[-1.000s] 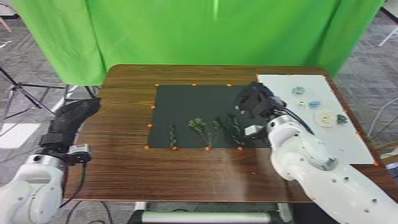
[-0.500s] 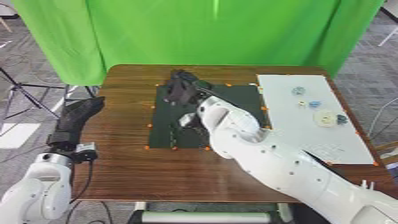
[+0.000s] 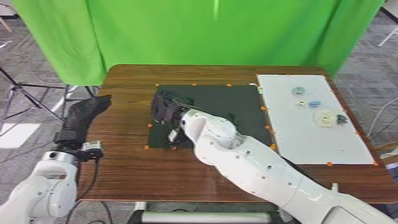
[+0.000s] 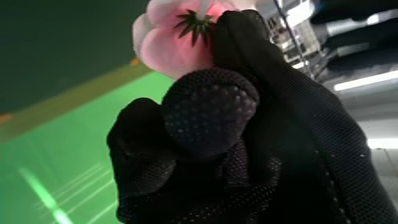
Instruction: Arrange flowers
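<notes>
Pink flower (image 4: 167,52) (back showing) is clamped in the right hand (image 3: 166,107) over the black mat (image 3: 233,102); the left hand (image 3: 85,111) has straight fingers.

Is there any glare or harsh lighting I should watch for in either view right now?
Head view: a bright patch of light on the floor, well off the table. Right wrist view: glaring light strips, pale streaks on the green curtain, and the robot hand very dark beside the brightly lit flower.
</notes>
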You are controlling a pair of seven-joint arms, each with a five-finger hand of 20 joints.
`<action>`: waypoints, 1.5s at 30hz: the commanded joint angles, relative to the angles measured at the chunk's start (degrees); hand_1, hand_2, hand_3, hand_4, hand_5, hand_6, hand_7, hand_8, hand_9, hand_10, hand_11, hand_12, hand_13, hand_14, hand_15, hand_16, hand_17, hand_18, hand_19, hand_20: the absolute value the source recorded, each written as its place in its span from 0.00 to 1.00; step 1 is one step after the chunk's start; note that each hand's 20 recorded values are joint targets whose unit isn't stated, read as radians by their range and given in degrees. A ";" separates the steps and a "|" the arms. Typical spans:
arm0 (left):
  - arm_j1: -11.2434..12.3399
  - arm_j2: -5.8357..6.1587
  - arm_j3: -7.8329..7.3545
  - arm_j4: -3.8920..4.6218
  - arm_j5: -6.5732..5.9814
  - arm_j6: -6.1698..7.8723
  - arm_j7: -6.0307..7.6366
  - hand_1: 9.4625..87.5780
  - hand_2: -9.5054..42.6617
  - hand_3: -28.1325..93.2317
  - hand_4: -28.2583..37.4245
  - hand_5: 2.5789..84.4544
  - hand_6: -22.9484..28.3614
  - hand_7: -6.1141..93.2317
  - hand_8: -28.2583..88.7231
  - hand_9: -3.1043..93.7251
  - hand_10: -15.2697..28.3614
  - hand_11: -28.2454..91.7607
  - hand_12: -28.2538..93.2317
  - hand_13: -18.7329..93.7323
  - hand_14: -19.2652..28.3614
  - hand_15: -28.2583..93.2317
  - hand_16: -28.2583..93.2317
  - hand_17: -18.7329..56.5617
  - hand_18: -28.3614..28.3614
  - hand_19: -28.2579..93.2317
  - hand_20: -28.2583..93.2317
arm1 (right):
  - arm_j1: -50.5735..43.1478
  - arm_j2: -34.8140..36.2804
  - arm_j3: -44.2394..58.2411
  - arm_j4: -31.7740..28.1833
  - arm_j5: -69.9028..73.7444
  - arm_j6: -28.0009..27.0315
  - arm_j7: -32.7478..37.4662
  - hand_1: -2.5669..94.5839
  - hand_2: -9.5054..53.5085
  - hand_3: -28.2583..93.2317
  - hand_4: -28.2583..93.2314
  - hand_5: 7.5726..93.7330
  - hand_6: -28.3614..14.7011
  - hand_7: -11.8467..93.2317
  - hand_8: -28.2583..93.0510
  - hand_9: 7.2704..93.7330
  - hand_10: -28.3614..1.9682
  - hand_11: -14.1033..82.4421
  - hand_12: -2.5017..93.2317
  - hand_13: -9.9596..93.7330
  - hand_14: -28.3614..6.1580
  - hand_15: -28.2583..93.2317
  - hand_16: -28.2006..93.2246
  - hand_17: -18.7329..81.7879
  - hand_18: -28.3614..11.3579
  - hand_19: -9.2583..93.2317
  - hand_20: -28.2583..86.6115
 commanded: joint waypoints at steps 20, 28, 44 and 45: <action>-0.40 -0.41 0.29 -0.08 0.95 -2.39 -1.30 0.16 0.21 0.77 0.03 0.50 0.56 0.19 0.18 0.45 0.66 0.39 0.32 0.45 0.73 0.30 0.23 0.29 0.67 0.26 0.33 | -0.50 0.35 -0.38 -0.88 -3.64 -5.86 -0.33 0.63 0.00 0.70 0.12 0.70 0.64 0.28 0.28 0.72 0.48 0.27 0.24 0.95 0.76 0.68 0.50 0.82 0.54 1.00 0.61; -0.08 -0.35 0.09 -0.14 1.27 -2.70 -1.58 0.17 0.20 0.77 0.05 0.50 0.56 0.19 0.18 0.45 0.66 0.39 0.32 0.44 0.73 0.30 0.23 0.29 0.67 0.26 0.33 | 1.24 2.42 0.05 -3.03 -5.61 -7.29 -1.25 0.55 0.00 0.78 0.09 0.65 0.70 0.28 0.19 0.65 0.48 0.25 0.23 0.93 0.76 0.70 0.49 0.81 0.51 1.00 0.63; 0.91 -1.11 -0.47 -0.52 1.50 -2.96 -2.07 0.19 0.19 0.77 0.06 0.50 0.56 0.19 0.18 0.45 0.66 0.39 0.32 0.45 0.73 0.30 0.23 0.29 0.67 0.26 0.33 | 1.89 14.20 11.46 -13.22 -3.96 -3.25 0.56 0.50 0.00 0.79 0.08 0.60 0.69 0.27 0.16 0.61 0.46 0.23 0.23 0.92 0.76 0.70 0.49 0.78 0.48 1.00 0.64; 1.29 -1.20 -0.73 -0.66 1.53 -2.82 -2.08 0.19 0.19 0.77 0.06 0.50 0.56 0.19 0.18 0.45 0.66 0.39 0.32 0.45 0.73 0.30 0.23 0.29 0.67 0.26 0.33 | 1.37 16.25 13.15 -14.31 -3.72 -3.34 1.38 0.49 0.00 0.79 0.08 0.60 0.68 0.27 0.16 0.60 0.46 0.23 0.23 0.91 0.76 0.70 0.49 0.78 0.48 1.00 0.64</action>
